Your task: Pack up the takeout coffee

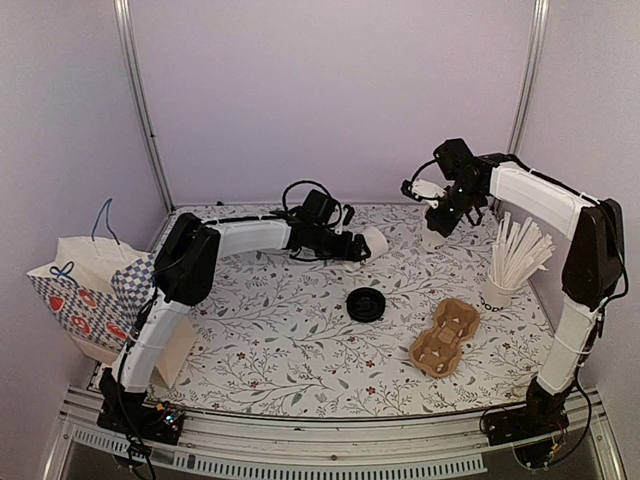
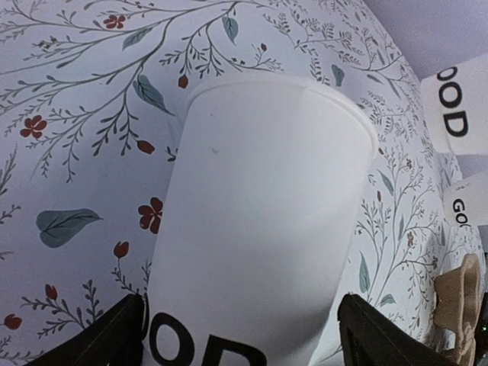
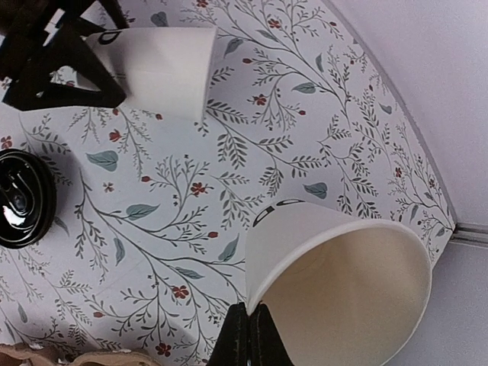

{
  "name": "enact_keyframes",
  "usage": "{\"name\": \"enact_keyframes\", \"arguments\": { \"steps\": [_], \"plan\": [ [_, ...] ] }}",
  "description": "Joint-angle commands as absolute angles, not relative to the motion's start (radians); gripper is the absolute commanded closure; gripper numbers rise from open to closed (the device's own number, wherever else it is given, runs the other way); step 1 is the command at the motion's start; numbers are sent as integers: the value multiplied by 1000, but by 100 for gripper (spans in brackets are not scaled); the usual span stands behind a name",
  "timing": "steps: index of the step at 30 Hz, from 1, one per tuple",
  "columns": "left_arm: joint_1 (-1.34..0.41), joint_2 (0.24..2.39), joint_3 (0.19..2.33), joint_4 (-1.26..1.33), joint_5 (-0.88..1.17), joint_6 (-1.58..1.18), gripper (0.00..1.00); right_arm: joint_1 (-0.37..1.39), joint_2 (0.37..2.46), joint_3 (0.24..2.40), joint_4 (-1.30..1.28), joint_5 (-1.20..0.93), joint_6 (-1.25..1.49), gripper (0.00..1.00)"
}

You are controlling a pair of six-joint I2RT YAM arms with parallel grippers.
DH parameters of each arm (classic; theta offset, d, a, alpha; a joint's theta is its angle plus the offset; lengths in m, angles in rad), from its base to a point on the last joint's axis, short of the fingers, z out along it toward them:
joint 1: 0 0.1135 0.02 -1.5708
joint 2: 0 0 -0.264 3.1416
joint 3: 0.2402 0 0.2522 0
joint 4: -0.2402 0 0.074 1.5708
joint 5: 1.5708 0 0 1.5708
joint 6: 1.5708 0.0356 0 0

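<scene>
While black lid (image 1: pixel 366 304) lies loose on table (image 1: pixel 300 350), neither cup capped. My left gripper (image 2: pixel 242 339) straddles white cup (image 2: pixel 259 206), hold unclear; cup axis runs along fingers (image 2: pixel 107 339); lid nearer this arm. My right gripper (image 3: pixel 248 324) clenched on second cup (image 3: pixel 343 282) rim.

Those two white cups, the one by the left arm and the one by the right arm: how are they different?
Pose: the left cup lies on its side, while the right cup is upright with its mouth up.
Grip: the left fingers stand open on either side of the left cup, while the right fingers pinch the right cup's rim.
Shared: both are white paper with dark lettering, and neither has a lid on.
</scene>
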State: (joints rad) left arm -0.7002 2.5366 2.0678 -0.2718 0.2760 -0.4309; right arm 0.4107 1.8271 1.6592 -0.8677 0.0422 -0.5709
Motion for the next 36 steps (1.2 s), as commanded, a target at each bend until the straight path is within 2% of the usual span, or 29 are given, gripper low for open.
{"name": "enact_keyframes", "arguments": {
  "steps": [1,8,12,14,18,21,32,36],
  "plan": [
    [-705,2525,2063,-236,321,-423,12,370,1900,1729,-856,33,-551,100],
    [-705,2497,2035,-223,332,-405,15,308,2022,1827,-864,10,-518,100],
    [-712,2489,2025,-218,338,-370,8,293,2058,1848,-870,-14,-506,99],
    [-724,2490,2029,-232,309,-333,5,293,2066,1852,-875,-24,-505,91],
    [-744,2499,2050,-280,247,-258,0,292,2069,1862,-889,-30,-488,64],
    [-752,2515,2076,-315,209,-228,0,293,2043,1860,-902,-57,-473,57],
    [-767,2519,2077,-291,140,-165,15,298,1843,1732,-905,-172,-455,53],
    [-770,2475,2033,-247,182,-156,24,298,1777,1693,-896,-239,-465,53]
  ]
}}
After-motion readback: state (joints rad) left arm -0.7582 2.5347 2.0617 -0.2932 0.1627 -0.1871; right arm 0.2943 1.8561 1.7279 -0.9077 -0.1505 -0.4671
